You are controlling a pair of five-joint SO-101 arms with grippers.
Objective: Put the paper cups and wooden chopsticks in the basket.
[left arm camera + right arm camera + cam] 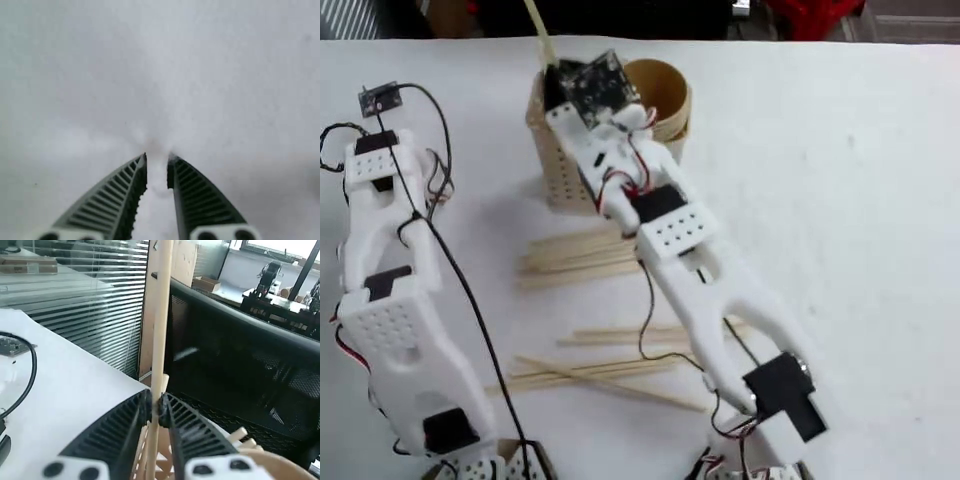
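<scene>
Closest to the eye is one wooden chopstick, pinched low on its length by the right claw. The two fingers are closed on it, and most of the stick stands almost upright above them. It hangs over the basket, which sits at about 12 o'clock on the bench. A paper cup is already inside the basket, on its 3 o'clock side.

I judge such a stick to be very light, stiff and smooth. It can easily turn or slide between the ribbed fingers, so a hold near its middle would be steadier than this low one. It is long for the basket and may lean out over the rim when it is let go.

The loose chopsticks lie flat on the bench toward 6 o'clock from the basket, some bundled and some crossed. Flat sticks are hard to pinch, and I think a raised, crossed one is the easiest to take.

At 9 o'clock the left claw is just above the bare bench, with only a narrow gap between its fingers and nothing in it.
</scene>
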